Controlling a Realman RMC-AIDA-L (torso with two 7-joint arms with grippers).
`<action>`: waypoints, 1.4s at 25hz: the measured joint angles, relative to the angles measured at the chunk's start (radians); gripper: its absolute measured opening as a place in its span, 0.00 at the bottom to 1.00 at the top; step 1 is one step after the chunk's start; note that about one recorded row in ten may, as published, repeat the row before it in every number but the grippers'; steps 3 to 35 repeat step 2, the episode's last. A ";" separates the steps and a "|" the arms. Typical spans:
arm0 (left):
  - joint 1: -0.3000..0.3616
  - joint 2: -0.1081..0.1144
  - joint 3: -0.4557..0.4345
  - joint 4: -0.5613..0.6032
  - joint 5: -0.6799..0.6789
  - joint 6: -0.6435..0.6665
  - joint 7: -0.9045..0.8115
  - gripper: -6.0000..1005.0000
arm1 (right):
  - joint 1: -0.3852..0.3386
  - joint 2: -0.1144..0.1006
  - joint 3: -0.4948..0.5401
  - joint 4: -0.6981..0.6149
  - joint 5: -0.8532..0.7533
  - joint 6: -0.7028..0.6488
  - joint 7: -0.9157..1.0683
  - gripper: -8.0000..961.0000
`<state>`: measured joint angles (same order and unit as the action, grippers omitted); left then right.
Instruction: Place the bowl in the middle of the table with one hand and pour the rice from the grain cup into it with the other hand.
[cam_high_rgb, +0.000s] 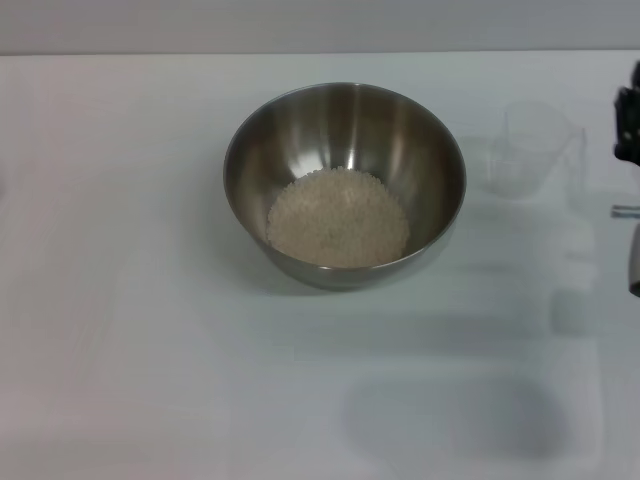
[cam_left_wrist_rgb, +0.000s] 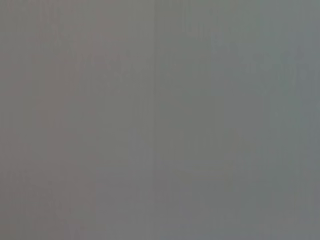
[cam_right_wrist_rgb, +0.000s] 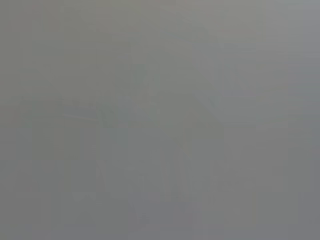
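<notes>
You have the bowl (cam_high_rgb: 345, 185) standing upright on the white bench (cam_high_rgb: 130, 300), mouth up, with the rice (cam_high_rgb: 338, 217) heaped in its bottom. Just right of the bowl, apart from it, the grain cup (cam_high_rgb: 530, 148) stands upright, mouth up and looking empty. Right of the cup, a sliver of the right pincer (cam_high_rgb: 627, 125) shows at the picture's edge; you cannot tell whether it is clenched or released. Both wrist views show only grey blur.
</notes>
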<state>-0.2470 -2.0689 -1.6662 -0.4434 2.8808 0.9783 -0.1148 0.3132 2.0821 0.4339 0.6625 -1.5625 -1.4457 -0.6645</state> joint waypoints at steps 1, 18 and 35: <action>0.013 0.000 0.004 0.001 0.000 0.004 -0.001 0.45 | 0.010 0.000 0.000 0.001 0.000 0.007 0.000 0.64; 0.019 -0.001 0.006 0.002 0.000 0.005 -0.001 0.45 | 0.019 0.000 0.000 0.002 0.000 0.015 0.000 0.64; 0.019 -0.001 0.006 0.002 0.000 0.005 -0.001 0.45 | 0.019 0.000 0.000 0.002 0.000 0.015 0.000 0.64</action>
